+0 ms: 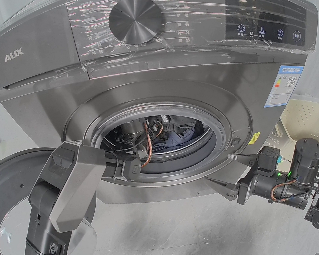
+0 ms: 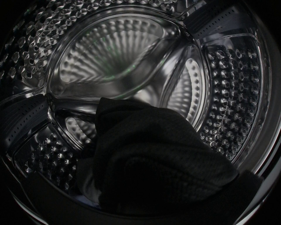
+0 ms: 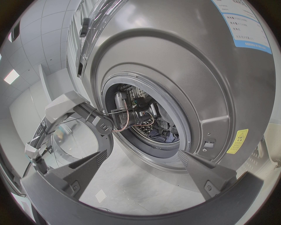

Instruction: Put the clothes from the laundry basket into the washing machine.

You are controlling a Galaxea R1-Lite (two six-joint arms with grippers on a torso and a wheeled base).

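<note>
Right fingers (image 3: 205,172): spread wide with nothing between them. The right gripper (image 1: 224,170) hangs at the lower right of the head view, in front of the washing machine (image 1: 161,86).
Laundry basket (image 1: 309,118): cream, at the right edge just beside the machine. I cannot see what lies in it.
Door (image 1: 5,202): wide open at the lower left, out of the way.
Left arm (image 1: 76,176): runs from the lower left through the round opening. The left gripper (image 1: 158,123) is inside, and its fingers are nearly closed.
Clothes (image 1: 180,133): a dark and bluish pile low in the opening, at the centre of the head view. A dark garment (image 2: 158,158) looms close before the left wrist camera.
Drum (image 2: 111,58): shiny and dimpled, with room behind the pile.
Doing it well: I would let go deep, past the rubber lip, so no cloth hangs over the rim. Then draw the arm straight out, keeping its cable off the seal.
</note>
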